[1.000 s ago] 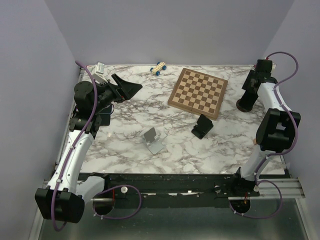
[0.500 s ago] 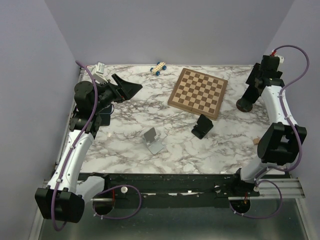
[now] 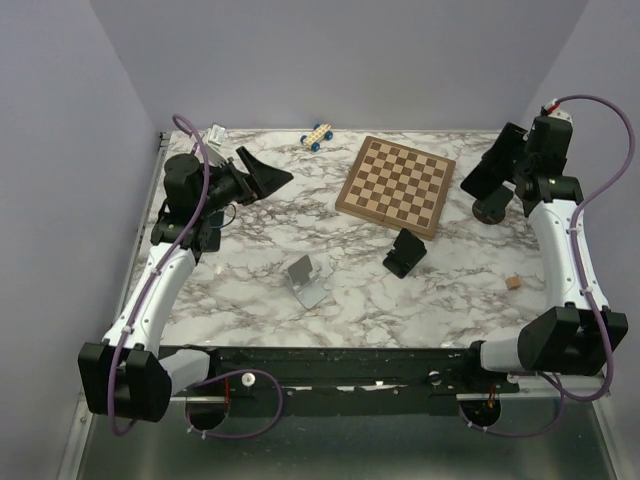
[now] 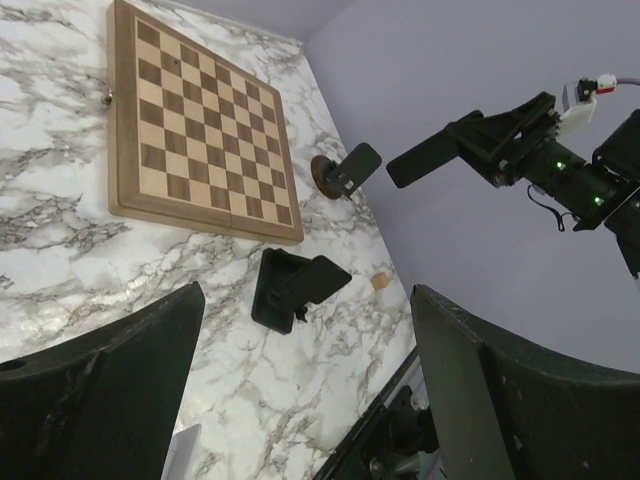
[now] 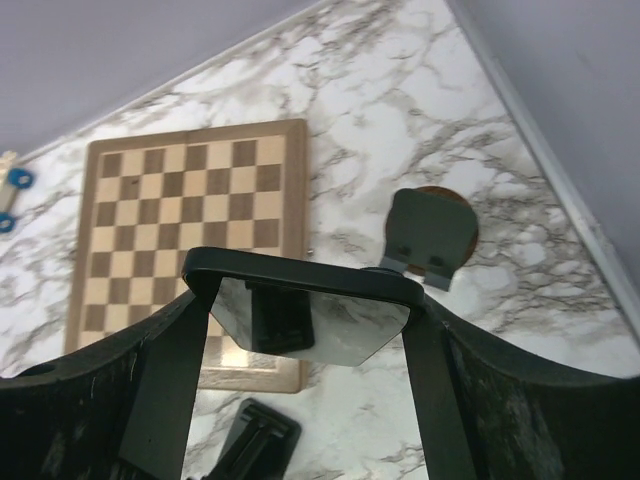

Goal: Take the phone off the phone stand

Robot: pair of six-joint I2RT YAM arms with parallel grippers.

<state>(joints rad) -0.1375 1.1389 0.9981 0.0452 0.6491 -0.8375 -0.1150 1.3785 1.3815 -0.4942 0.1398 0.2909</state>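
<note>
Apart from the phone, your table [image 3: 250,250] carries the same items as a second ago, and none of the loose ones has shifted.

Your right arm [image 3: 565,240] has changed most. Its elbow has swung down toward the near edge, and its wrist has lifted away from the far right corner. Your left arm [image 3: 160,290] has moved only slightly toward the far edge and hangs above the left side of the table.

The chessboard [image 3: 398,185] lies flat at centre rear, unmoved.

The left fingers [image 4: 100,390] are spread wide and hold nothing, as they did before.

The right fingers [image 5: 480,390] are clamped across the phone [image 5: 300,315], one on each long edge, with the screen facing the wrist camera. The phone is in the air, clear of the phone stand [image 3: 490,210] and on the chessboard side of it. A second ago those fingers were down at the stand. Its backplate is now bare.

A black stand [image 3: 404,252] sits just in front of the chessboard's near corner, and a silver stand [image 3: 307,282] sits left of it. Both are where they were.

The toy car [image 3: 317,136] rests at the far edge.

A wooden cube [image 3: 513,283] lies near the right edge. It was partly hidden behind the right arm a second ago and is now uncovered.
</note>
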